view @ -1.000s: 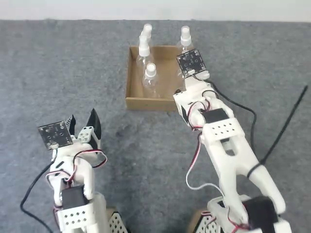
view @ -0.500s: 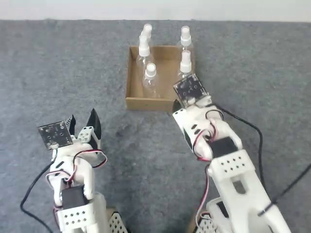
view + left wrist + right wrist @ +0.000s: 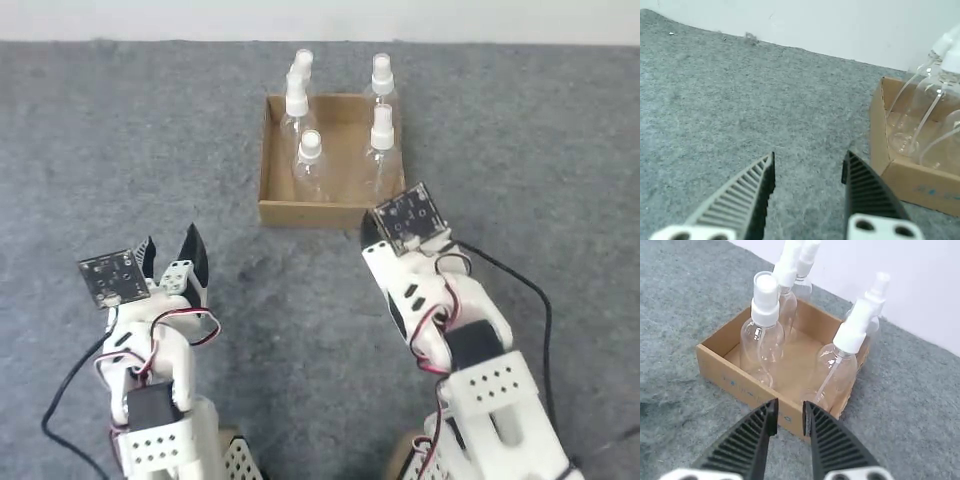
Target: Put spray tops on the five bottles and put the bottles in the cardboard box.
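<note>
Each of the five clear plastic bottles point(image 3: 762, 340) carries a white spray top point(image 3: 764, 300), so the capping half of the job looks finished. Nothing is left to box.

The shallow brown cardboard box point(image 3: 268, 170) sits on the grey felt-covered table point(image 3: 520, 150) in the upper middle of the high view. All five bottles stand upright inside it, among them the near-left bottle point(image 3: 310, 168), the far-left bottle point(image 3: 296, 112) just behind it, and the right-hand bottle point(image 3: 381, 145) close to the box's right wall.

The other two, the rear-left bottle point(image 3: 302, 64) and the rear-right bottle point(image 3: 381, 76), appear to stand in the box along its far wall, higher in the frame. They are close against that wall, though whether they touch it cannot be told. The right wrist view agrees with this reading, as both seem to rise from the box floor rather than from behind the far wall.

The right gripper point(image 3: 790, 407) hangs just in front of the box's near wall with its jaws a narrow gap apart, holding nothing. The left gripper point(image 3: 170, 258) is in the lower left of the high view, well apart from the box, with its jaws wide and also empty.

By this reading all five bottles are placed and none remain. None needs moving. Bare floor shows in the middle of the box.
</note>
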Robot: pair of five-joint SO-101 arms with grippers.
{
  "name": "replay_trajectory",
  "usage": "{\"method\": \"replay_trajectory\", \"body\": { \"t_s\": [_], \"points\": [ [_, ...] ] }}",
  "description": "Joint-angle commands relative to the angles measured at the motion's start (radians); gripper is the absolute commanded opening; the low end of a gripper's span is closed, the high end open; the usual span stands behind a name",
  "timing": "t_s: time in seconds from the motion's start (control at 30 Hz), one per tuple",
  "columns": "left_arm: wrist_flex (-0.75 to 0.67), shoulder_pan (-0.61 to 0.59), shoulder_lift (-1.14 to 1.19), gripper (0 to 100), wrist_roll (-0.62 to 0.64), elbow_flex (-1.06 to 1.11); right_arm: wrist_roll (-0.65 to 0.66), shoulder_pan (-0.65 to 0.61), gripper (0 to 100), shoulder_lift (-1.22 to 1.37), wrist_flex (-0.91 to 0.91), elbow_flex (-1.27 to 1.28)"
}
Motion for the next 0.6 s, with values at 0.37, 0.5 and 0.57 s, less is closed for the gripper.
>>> {"method": "replay_trajectory", "body": {
  "t_s": [0.37,0.5,0.57],
  "points": [
    [0.006,0.1,-0.012,21,0.011,-0.01,-0.015,-0.004,3.4,-0.354,0.004,0.219],
    [0.009,0.103,-0.009,21,0.012,-0.01,-0.103,-0.004,3.5,-0.421,0.004,0.275],
    [0.015,0.103,-0.009,21,0.012,-0.01,-0.152,-0.004,3.7,-0.455,0.004,0.299]
  ]
}}
